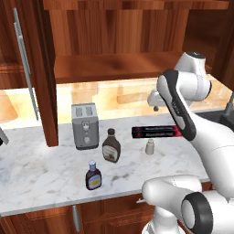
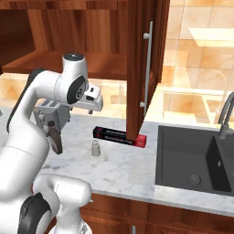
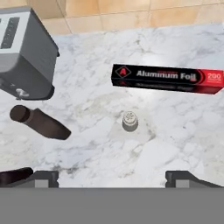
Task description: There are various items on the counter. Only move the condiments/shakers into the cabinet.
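On the counter (image 1: 41, 164) in the left base view, the toaster (image 1: 85, 125) sits left of centre, against the back. Just in front and right of it stands the sauce bottle (image 1: 111, 146), and lower left of that, near the front edge, the smaller bottle (image 1: 93, 176). Right of centre lies the foil box (image 1: 153, 132), with the shaker (image 1: 149, 146) just below it. The cabinet (image 1: 114, 64) hangs across the top. In the right base view the sink (image 2: 192, 160) fills the right.
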Tool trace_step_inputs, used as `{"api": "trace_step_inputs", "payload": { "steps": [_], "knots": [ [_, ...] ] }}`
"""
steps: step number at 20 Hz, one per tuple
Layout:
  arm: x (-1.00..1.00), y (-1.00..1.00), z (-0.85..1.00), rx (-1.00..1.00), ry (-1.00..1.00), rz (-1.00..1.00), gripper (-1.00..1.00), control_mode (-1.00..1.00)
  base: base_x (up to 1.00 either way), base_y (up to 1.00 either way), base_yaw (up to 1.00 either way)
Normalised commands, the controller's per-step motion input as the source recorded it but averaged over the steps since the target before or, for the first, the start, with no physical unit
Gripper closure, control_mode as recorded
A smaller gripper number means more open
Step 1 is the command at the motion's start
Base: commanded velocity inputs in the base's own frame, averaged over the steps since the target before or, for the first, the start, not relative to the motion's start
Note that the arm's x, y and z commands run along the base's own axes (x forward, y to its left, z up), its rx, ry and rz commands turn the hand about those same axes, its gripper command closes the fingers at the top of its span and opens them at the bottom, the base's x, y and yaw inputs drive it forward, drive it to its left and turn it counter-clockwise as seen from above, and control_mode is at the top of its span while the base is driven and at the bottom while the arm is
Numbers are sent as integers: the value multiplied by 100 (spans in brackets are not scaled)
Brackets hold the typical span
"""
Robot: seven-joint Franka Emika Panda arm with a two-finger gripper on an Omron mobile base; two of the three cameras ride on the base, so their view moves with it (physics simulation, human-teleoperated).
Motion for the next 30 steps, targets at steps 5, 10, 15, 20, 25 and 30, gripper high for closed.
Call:
{"api": "trace_step_inputs", "payload": {
  "steps": [5, 10, 15, 20, 25, 30],
  "knots": [
    [-18, -34, -50, 0, 0, 0, -100, -100, 0, 0, 0],
    [-1, -5, -70, 0, 3, 0, -100, -100, 0, 0, 0],
    [7, 0, -62, 0, 7, 0, -100, -100, 0, 0, 0],
    [21, 0, -47, 0, 1, 0, -100, -100, 0, 0, 0],
    [30, 0, -28, 0, 0, 0, -100, -100, 0, 0, 0],
    [33, 2, -25, -3, 0, 0, -100, -100, 0, 0, 0]
  ]
}}
